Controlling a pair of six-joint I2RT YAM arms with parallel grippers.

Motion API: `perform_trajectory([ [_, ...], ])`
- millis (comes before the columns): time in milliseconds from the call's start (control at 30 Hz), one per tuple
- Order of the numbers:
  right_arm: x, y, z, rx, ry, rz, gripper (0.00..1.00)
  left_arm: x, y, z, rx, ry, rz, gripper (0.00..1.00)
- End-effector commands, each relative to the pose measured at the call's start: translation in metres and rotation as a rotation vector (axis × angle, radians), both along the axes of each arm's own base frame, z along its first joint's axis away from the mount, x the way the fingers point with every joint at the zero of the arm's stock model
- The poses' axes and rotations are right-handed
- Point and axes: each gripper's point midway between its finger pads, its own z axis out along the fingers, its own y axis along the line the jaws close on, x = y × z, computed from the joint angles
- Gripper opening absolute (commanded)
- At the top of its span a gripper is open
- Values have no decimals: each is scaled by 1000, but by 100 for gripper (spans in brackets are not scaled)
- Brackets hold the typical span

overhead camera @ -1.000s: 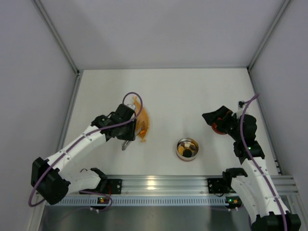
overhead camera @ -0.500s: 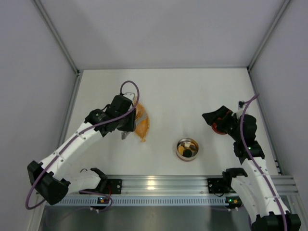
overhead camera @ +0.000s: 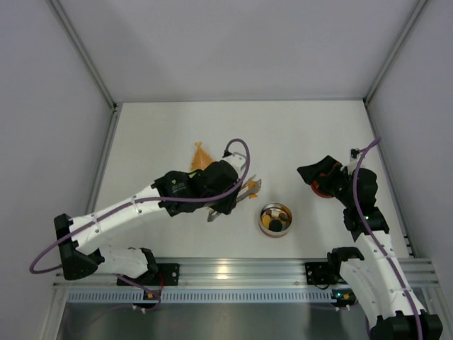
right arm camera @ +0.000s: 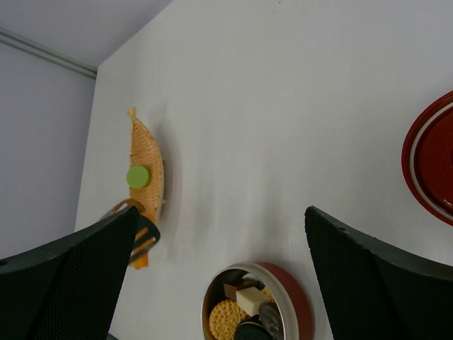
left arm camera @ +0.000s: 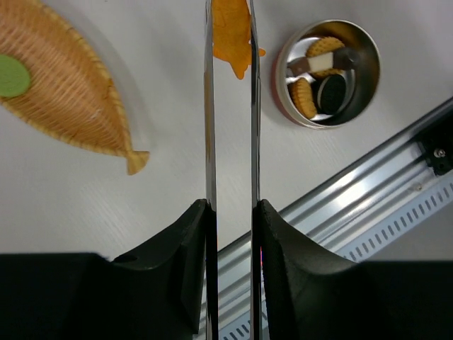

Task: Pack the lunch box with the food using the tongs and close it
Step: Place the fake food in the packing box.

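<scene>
My left gripper (left arm camera: 232, 207) (overhead camera: 228, 200) is shut on the tongs (left arm camera: 210, 127) (overhead camera: 244, 193); its fingers press both slim arms. An orange food piece (left arm camera: 231, 32) is pinched between the tong tips, above the table just left of the lunch box (left arm camera: 367, 67) (overhead camera: 275, 219). The open tin holds round biscuits, a dark sandwich cookie and a pale block (right arm camera: 251, 300). My right gripper (right arm camera: 221, 212) (overhead camera: 322, 177) stands wide open above the red lid (right arm camera: 433, 159) (overhead camera: 320, 189), holding nothing. The tongs (right arm camera: 139, 239) also show at the left in the right wrist view.
A fish-shaped woven basket (left arm camera: 67, 99) (right arm camera: 147, 152) (overhead camera: 201, 156) lies left of the tin with a green round piece (left arm camera: 12, 76) (right arm camera: 138, 176) on it. An aluminium rail (overhead camera: 233, 270) (left arm camera: 368, 205) runs along the near edge. Grey walls enclose the table.
My left arm has swung right from the basket toward the tin, carrying the tongs and the orange piece. The basket now shows only in part from above. The right arm has not moved.
</scene>
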Motion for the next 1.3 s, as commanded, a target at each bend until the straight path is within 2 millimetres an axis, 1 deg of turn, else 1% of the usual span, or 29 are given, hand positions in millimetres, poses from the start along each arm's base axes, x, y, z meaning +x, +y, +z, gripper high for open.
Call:
perform_trajectory([
  [0, 7, -3, 22, -1, -76, -11, 100, -18, -34, 10, -31, -30, -41, 28],
  [67, 6, -3, 21, -4, -76, -10, 100, -29, -47, 9, -40, -26, -64, 29],
  [100, 6, -3, 21, -3, -75, -12, 100, -41, -57, 3, -29, -21, -101, 29],
  [167, 6, -4, 21, -3, -74, -13, 99, -52, -70, -4, -27, -13, -130, 29],
  [200, 6, -4, 21, -5, -74, -14, 100, -65, -77, -6, -25, -11, -166, 29],
  [300, 6, -3, 21, -1, -75, -12, 99, -81, -92, -15, -4, -12, -206, 30],
  [367, 6, -3, 20, -1, -75, -12, 100, -87, -99, -23, 10, -5, -226, 30],
  [400, 5, -3, 20, -2, -75, -14, 100, -90, -102, -24, 6, -5, -232, 30],
  [567, 5, -4, 21, -8, -75, -15, 99, -93, -111, -27, -1, 1, -244, 30],
  [633, 4, -4, 21, -7, -75, -15, 100, -93, -110, -27, -1, 0, -245, 30],
  [733, 5, -4, 19, -7, -72, -15, 100, -87, -107, -29, 19, -25, -222, 30],
  [900, 4, -4, 20, -8, -75, -14, 100, -81, -110, -20, 18, -62, -217, 32],
  [1067, 4, -4, 20, -7, -73, -16, 100, -81, -115, -27, 40, -58, -236, 33],
  [1267, 4, -4, 19, -9, -73, -15, 100, -81, -115, -38, 66, -52, -238, 35],
])
